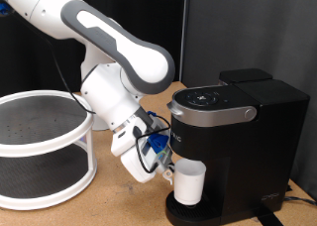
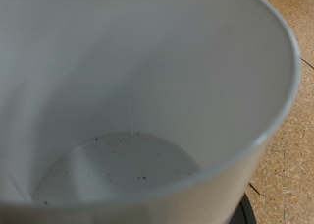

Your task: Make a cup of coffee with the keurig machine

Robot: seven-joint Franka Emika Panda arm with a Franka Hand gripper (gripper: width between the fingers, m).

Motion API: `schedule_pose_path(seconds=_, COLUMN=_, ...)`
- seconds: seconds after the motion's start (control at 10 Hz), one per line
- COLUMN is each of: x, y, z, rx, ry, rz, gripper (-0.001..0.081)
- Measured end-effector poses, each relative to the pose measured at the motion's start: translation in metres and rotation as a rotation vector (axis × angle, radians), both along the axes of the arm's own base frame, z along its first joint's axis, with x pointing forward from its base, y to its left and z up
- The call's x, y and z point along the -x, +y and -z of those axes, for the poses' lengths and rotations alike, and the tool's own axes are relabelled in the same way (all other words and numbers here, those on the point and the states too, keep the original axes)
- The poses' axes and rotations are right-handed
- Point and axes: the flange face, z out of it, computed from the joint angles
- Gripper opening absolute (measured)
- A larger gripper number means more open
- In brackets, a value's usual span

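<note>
The white cup (image 1: 190, 183) is held upright in my gripper under the spout of the black keurig machine (image 1: 243, 137), over its round drip tray (image 1: 198, 212). The machine's silver-grey lid handle (image 1: 212, 111) is down. My gripper (image 1: 166, 169) holds the side of the cup that faces the exterior view's left, at rim height. In the wrist view the cup (image 2: 137, 86) fills the frame. Its inside is empty, with small dark specks on the bottom. My fingers do not show in that view.
A white two-tier round rack (image 1: 40, 147) stands at the exterior view's left, beside the arm. The wooden tabletop (image 1: 119, 208) lies between the rack and the machine. A black curtain hangs behind. A cable (image 1: 299, 198) runs at the machine's right.
</note>
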Motion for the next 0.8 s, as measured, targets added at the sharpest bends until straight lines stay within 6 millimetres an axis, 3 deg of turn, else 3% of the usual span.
schedule_pose_path(seconds=0.7, x=-0.0023, y=0.0033, z=0.0107, rx=-0.007, ry=0.003, rz=-0.006, gripper=0.0069)
schedule_pose_path(seconds=0.8, x=-0.0021, y=0.0034, z=0.0118, rx=-0.007, ry=0.005, rz=-0.005, gripper=0.0163)
